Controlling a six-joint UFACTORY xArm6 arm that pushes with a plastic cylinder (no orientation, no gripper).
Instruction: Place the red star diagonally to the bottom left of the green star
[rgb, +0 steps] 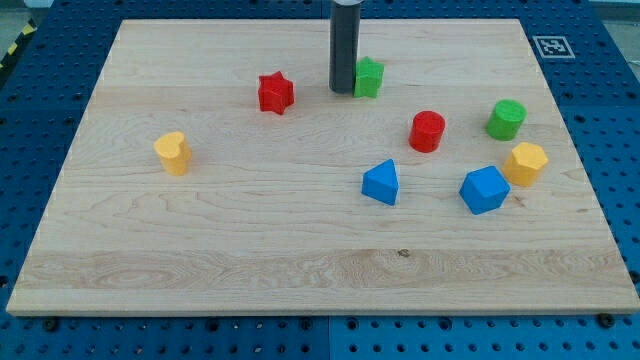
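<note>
The red star (275, 93) lies on the wooden board at the view's upper middle-left. The green star (369, 77) lies to its right, a little higher in the view. My tip (343, 90) stands right beside the green star's left edge, touching or nearly touching it. It is well to the right of the red star, with a clear gap between them. The rod rises straight up out of the view's top.
A red cylinder (427, 131), a green cylinder (507, 119), a yellow hexagonal block (525, 163) and two blue blocks (381, 183) (484, 190) lie at the view's right. A yellow block (174, 153) lies at the left. The board's edge (320, 312) runs along the bottom.
</note>
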